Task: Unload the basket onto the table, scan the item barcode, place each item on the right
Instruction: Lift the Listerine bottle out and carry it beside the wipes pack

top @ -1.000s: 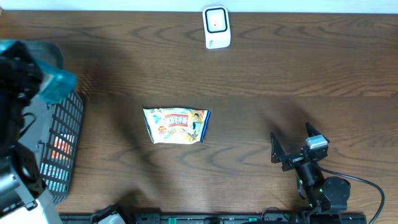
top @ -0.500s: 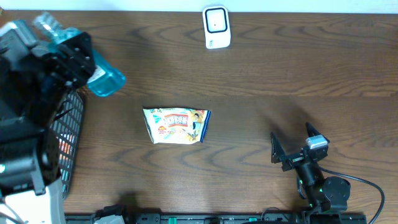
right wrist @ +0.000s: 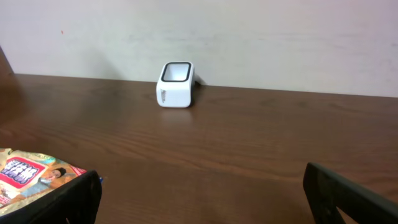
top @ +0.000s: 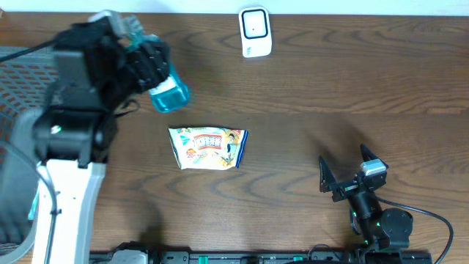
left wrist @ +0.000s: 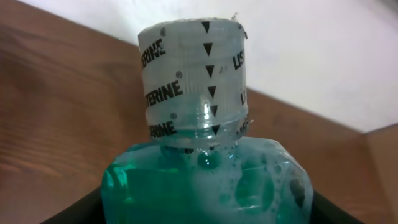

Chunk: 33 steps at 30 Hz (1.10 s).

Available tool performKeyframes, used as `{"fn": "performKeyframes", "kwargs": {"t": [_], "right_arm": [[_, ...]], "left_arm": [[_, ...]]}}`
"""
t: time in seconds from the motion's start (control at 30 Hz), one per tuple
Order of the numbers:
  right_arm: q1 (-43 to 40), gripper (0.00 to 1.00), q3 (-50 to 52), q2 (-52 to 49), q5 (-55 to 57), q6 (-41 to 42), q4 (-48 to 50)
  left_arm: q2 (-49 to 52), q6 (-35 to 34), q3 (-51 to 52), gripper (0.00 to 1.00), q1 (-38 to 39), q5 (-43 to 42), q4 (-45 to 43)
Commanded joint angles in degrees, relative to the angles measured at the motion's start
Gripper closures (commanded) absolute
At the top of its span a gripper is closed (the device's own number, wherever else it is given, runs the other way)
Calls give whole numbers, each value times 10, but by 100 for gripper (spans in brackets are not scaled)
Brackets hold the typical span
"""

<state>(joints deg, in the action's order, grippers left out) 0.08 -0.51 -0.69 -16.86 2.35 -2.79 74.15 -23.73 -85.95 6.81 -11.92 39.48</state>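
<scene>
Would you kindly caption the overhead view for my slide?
Left gripper holds a mouthwash bottle above the table, snack bag mid-table, scanner at the far edge, right gripper open.

The black left gripper (top: 146, 62) is clamped around a clear plastic bottle of blue-green liquid (top: 170, 94) over a dark wooden table (top: 308, 88). A white boxy scanner (top: 255, 31) sits to that gripper's right, near the far edge. A colourful flat snack packet (top: 209, 147) lies near the bottle's base. The right gripper (top: 350, 176), jaws spread wide, has the packet well to its left.
</scene>
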Motion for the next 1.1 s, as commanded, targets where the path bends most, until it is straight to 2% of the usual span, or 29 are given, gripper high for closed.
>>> {"fn": "performKeyframes", "kwargs": {"t": [0.0,0.57,1.07], "right_arm": [[4,1,2,3,3,4,-2],[4,1,2,3,3,4,-2],[4,1,2,3,3,4,-2]], "left_arm": [[26,11,-13,45,35,61,-5],[264,12,-13,45,209,65,-14],[402,12,-13,45,300,66,-42]]}}
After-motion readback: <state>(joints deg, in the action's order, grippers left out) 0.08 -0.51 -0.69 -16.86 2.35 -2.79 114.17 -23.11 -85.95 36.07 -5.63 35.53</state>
